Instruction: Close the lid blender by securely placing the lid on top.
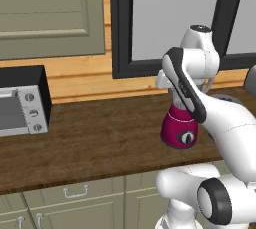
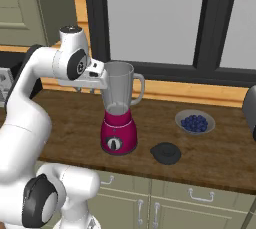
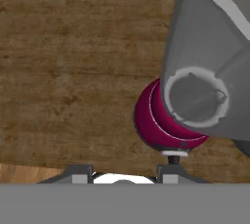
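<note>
lid (image 2: 166, 153) lies on the counter right of the blender (image 2: 119, 118), well apart from the empty, parted gripper (image 3: 124, 173).

Blenders: one blender (image 2: 119, 118), magenta base with a clear jar
Lids: one lid (image 2: 166, 152), dark, lying on the counter (image 2: 70, 115)
Dishes: one shallow dish (image 2: 195, 122) holding blue bits, too small to count
Toaster ovens: one toaster oven (image 1: 22, 100)
Dials on the toaster oven: three
Windows: one window (image 2: 165, 18), dark-framed
Cabinet handles below the counter: four in the right base view
</note>
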{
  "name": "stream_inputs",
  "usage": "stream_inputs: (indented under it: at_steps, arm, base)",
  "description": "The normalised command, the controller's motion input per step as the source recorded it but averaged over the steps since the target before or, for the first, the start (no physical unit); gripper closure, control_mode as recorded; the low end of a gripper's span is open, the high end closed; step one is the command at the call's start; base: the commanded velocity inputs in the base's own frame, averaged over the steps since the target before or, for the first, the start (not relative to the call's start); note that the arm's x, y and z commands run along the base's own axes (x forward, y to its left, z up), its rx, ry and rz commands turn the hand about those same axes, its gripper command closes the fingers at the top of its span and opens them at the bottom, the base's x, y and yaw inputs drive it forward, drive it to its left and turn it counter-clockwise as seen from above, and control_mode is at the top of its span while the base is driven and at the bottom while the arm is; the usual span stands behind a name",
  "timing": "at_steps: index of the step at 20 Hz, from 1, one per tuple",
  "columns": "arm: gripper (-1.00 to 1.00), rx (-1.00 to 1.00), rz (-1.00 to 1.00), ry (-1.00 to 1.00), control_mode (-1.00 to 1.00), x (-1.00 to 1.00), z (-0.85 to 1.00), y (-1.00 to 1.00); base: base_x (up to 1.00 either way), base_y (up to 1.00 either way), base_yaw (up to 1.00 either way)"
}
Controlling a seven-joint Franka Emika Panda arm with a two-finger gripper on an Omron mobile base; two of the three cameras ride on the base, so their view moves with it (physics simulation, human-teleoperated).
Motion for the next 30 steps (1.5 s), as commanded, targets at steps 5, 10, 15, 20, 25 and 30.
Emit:
stream_inputs:
  at_steps: [5,10,15,20,25,30]
  arm:
    - [-1.0,0.0,-0.02,0.0,-1.0,-0.34,-0.07,-0.13]
    - [-1.0,0.0,-0.03,0.0,-1.0,-0.43,-0.2,-0.29]
    - [-1.0,0.0,-0.1,0.0,-1.0,-0.44,-0.27,-0.63]
    - [-1.0,0.0,-0.14,0.0,-1.0,-0.36,-0.36,-0.76]
    - [-1.0,0.0,-0.09,0.0,-1.0,-0.14,-0.51,-0.67]
    - [-1.0,0.0,-0.03,0.01,-1.0,0.0,-0.52,-0.57]
  base:
    - [0.0,0.0,0.0]
    - [0.0,0.0,0.0]
    - [0.0,0.0,0.0]
    - [0.0,0.0,0.0]
    - [0.0,0.0,0.0]
    - [0.0,0.0,0.0]
